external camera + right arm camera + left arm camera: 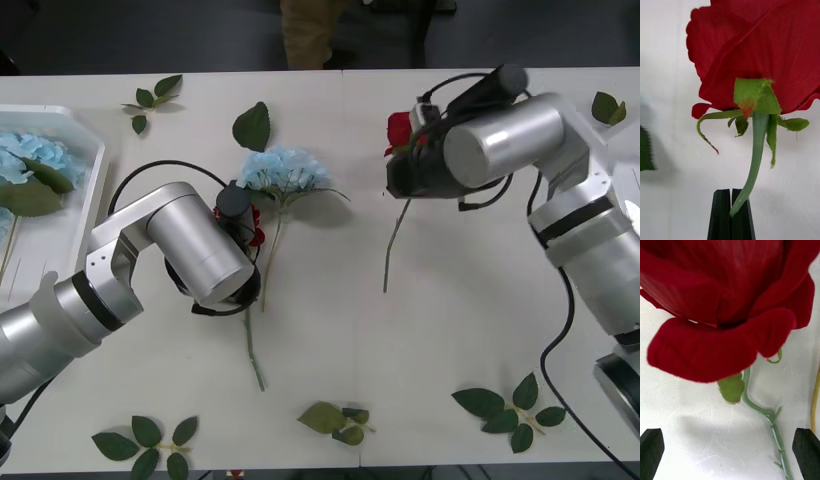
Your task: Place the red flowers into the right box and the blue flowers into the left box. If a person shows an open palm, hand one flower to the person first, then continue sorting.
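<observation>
My right gripper (pixel 731 214) is shut on the green stem of a red flower (pixel 760 48), just under the bloom. That red flower (pixel 399 130) is held off the table right of centre, stem hanging down. My left gripper (pixel 729 453) is open over a second red flower (pixel 722 296) that lies on the table, its stem (pixel 767 416) between the black fingers (pixel 651 453). In the front view this red flower (pixel 256 232) peeks out beside the left wrist. A blue flower (pixel 285 170) lies just beyond it. The left box (pixel 88 170) holds more blue flowers (pixel 30 160). The right box (pixel 628 170) shows as a sliver behind the right arm.
Loose green leaf sprigs lie at the back left (pixel 152 100), back middle (pixel 252 126), back right (pixel 606 106), and along the front edge (pixel 145 445), (pixel 340 420), (pixel 505 408). A person's tan trousers (pixel 310 35) stand beyond the table's far edge.
</observation>
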{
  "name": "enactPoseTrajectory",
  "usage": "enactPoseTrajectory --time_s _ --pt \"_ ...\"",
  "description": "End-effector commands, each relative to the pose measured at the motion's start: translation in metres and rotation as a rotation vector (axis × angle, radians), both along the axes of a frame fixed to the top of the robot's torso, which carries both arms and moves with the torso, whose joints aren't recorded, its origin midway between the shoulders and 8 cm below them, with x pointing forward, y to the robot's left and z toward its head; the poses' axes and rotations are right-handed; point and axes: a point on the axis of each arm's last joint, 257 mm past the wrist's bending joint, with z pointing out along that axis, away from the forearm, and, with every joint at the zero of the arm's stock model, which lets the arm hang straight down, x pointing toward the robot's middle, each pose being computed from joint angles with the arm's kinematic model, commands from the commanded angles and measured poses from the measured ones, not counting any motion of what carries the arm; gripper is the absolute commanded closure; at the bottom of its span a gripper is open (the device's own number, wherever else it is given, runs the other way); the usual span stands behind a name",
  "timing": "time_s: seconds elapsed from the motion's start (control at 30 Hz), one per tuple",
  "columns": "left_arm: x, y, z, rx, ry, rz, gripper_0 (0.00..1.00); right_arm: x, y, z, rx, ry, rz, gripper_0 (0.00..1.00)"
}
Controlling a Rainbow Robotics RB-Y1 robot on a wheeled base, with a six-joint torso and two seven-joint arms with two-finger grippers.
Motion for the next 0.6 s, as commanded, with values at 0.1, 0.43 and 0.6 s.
enactPoseTrajectory --time_s 0.1,0.43,0.6 --pt "0.011 -0.03 0.009 -0.037 -0.052 0.028 0.0 0.003 -0.09 0.121 0.109 -0.062 -0.087 1.0" --pt "0.037 -0.023 -0.018 -0.027 -0.118 0.035 0.0 -0.055 -0.262 0.141 -0.081 0.047 -0.195 1.0" --pt "0.04 -0.014 -0.025 -0.005 -0.124 0.042 0.0 -0.081 -0.352 0.124 -0.206 0.095 -0.261 1.0"
